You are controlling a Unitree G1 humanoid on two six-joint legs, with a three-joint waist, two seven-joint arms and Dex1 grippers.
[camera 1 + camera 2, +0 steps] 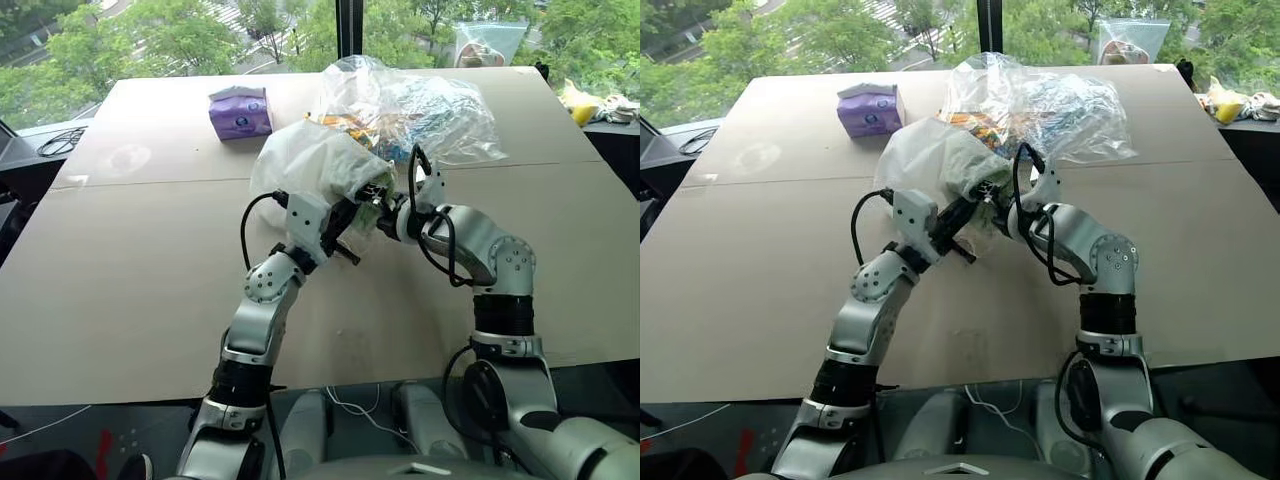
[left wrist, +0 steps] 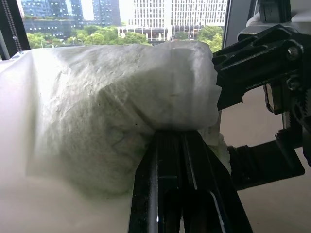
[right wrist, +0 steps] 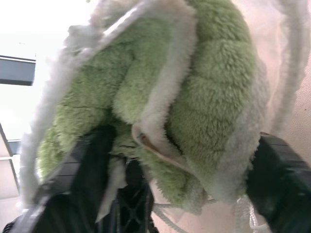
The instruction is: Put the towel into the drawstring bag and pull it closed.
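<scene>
Up above the worktop (image 1: pixel 120 300), the left fingers (image 2: pixel 180 141) pinch the drawstring bag (image 1: pixel 310 165) tight. Inside sits the green towel (image 3: pixel 204 97); the right fingers (image 3: pixel 82 165) spread wide around it. Behind: a purple packet (image 1: pixel 240 112), a plastic bag (image 1: pixel 430 110). No words readable.

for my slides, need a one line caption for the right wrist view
Green towel sits in the mouth of the white drawstring bag, between the right gripper's spread black fingers.
</scene>
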